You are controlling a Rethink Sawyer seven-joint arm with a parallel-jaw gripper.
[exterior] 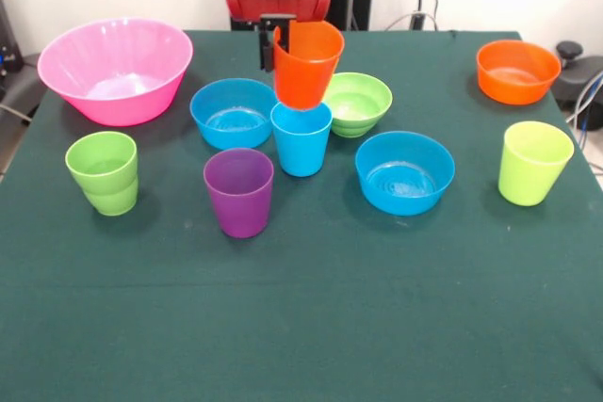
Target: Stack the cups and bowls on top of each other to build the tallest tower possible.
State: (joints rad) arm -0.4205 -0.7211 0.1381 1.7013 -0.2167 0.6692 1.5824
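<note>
The green counter (301,327) carries everything, and the large pink bowl (115,68) sits well off to one side of the end effector (276,44). Closer in, two blue bowls (233,112) (405,172) and a ridged green bowl (358,104) flank the light blue cup (301,138) standing directly beneath it. The purple cup (239,192) stands just in front. The end effector is closed over the rim of the tilted orange cup (307,63), one finger inside. To nest it well, level the orange cup, centre it over the blue cup's mouth, then lower straight before releasing.
</note>
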